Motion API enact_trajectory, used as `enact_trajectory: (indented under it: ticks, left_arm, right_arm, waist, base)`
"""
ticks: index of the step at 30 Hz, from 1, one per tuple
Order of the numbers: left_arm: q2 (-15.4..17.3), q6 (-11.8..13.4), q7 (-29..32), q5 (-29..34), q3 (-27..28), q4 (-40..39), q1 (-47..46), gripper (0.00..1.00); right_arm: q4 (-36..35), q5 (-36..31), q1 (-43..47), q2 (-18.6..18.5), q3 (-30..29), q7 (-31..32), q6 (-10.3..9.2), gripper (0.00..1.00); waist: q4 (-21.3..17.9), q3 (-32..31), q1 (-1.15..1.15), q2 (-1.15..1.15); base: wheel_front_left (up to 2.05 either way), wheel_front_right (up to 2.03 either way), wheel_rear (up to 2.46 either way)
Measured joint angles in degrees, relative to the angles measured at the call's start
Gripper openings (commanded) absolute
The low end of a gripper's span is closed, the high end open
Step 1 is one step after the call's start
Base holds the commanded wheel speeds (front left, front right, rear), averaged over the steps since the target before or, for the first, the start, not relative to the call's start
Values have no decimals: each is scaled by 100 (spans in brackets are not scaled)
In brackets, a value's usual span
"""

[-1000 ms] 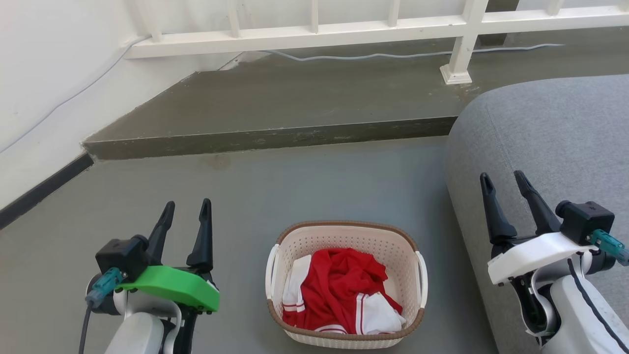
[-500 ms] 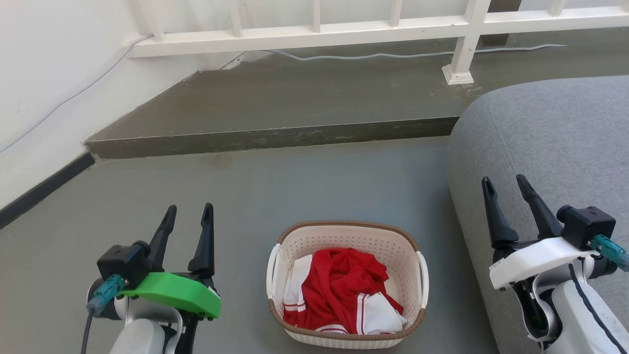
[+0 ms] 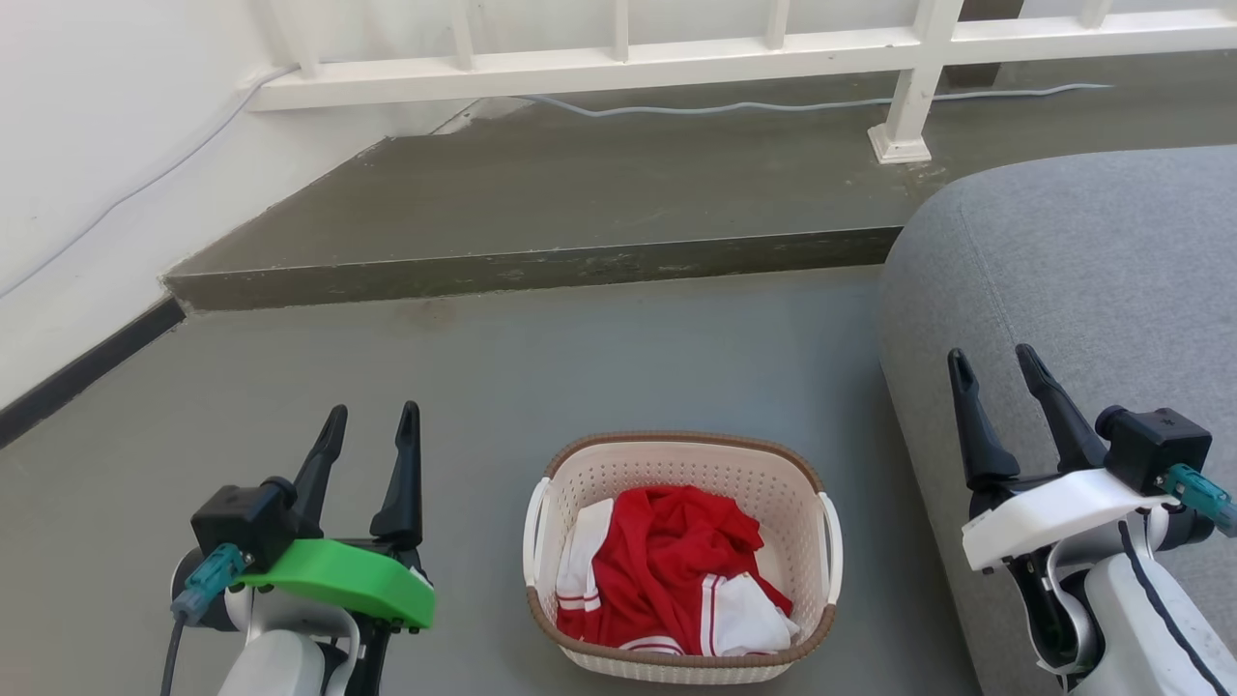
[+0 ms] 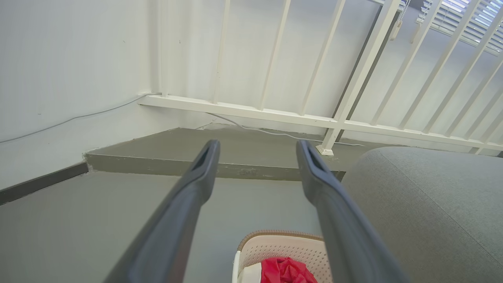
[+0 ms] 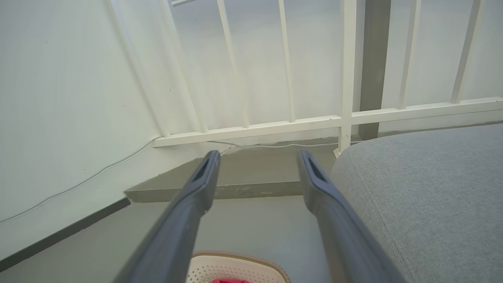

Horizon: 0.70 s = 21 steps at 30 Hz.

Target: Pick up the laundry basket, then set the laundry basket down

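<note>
Head view has the laundry basket (image 3: 676, 469) standing upright on the floor (image 3: 580, 367), between the two arms, just beside the grey sofa (image 3: 1082, 271) and well short of the raised step (image 3: 532, 266). Red and white clothes (image 3: 676, 570) lie heaped inside it. The left tool (image 3: 373, 409) hangs to the basket's left with its fingers spread and nothing between them. The right tool (image 3: 991, 354) is spread and empty too, over the sofa's edge. Neither touches the basket.

This layout fits a basket waiting to be lifted as well as one already put back down, and the pictures do not settle which. Either way, I judge that the light plastic wall would flex, so any grip belongs on the two white side handles (image 3: 533, 532), both taken level so the clothes do not slide. The right arm should mind the sofa close by.

Against a second ago, both tools sit slightly lower in the head view. The basket and clothes lie as they did, and the last half second brings almost no change.
</note>
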Motion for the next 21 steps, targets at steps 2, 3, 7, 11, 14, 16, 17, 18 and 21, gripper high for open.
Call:
enact_trajectory:
  ticks: [2, 3, 7, 11, 14, 16, 17, 18, 21]
  left_arm:
    - [-10, -45, 0, -3, 5, 7, 7, 100]
    - [-16, -49, 0, -4, 2, 13, 15, 0]
    - [-60, -46, 25, -4, -41, 267, 166, 0]
    - [-93, -46, 53, -83, -29, 348, 281, 0]
    - [-94, -47, 89, -232, 9, 348, 285, 0]
    - [-94, -47, 137, -401, 38, 349, 286, 0]
    - [-94, -47, 166, -475, 59, 348, 286, 0]
    - [-96, -48, 187, -548, 86, 349, 286, 0]
    - [-97, -49, 280, -875, 165, 348, 286, 0]
  right_arm:
    - [-2, -3, 31, 20, -11, 0, 0, 100]
    - [9, -3, 53, 32, -11, 0, 0, 0]
    - [248, 9, 258, 165, 36, 12, -3, 0]
    - [332, 88, 385, 229, 27, 31, -3, 0]
    - [333, 231, 385, 246, -45, 86, -1, 0]
    - [338, 396, 382, 257, -97, 144, 0, 0]
    - [344, 469, 382, 263, -119, 160, 0, 0]
    - [350, 539, 381, 267, -141, 197, 1, 0]
    - [361, 921, 380, 285, -211, 287, 18, 0]
  waist:
    - [-3, 1, 0, 0]
    - [-5, 2, 0, 0]
    - [-5, 2, 0, 0]
    - [-4, 1, 0, 0]
    - [-3, -1, 0, 0]
    - [-2, -2, 0, 0]
    - [-1, -3, 0, 0]
    - [0, -3, 0, 0]
    - [2, -5, 0, 0]
  base:
    - [0, 0, 0]
    - [0, 0, 0]
    - [0, 0, 0]
    - [0, 0, 0]
    - [0, 0, 0]
    - [0, 0, 0]
    - [0, 0, 0]
    - [0, 0, 0]
    - [0, 0, 0]
